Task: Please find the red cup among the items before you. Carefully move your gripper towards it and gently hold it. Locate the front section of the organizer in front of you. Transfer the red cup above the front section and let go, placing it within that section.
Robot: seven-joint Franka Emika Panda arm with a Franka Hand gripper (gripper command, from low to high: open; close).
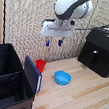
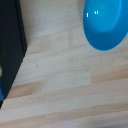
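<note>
Beside the organizer point(image 1: 8, 78), at the exterior view's left, the red cup point(image 1: 40, 65) stands on the desk point(image 1: 85, 93), untouched. High above it hangs the claw point(image 1: 53, 42), fingers seemingly spread, empty: the reach is unfinished; next, descend over the cup. Only the wrist view closes on the blue bowl point(image 2: 105, 23); the cup is absent there.

The gripper point(image 1: 53, 42) hangs high, with open air between it and the table point(image 1: 84, 95). The red cup point(image 1: 40, 65) stands close against the organizer point(image 1: 6, 78) and its blue-edged panel point(image 1: 32, 73), crowding that side. The blue bowl point(image 1: 62, 78) sits near on the cup's right, a gap between them. The black appliance point(image 1: 100, 50) stands well apart at far right. Bare wood lies near and right.
</note>
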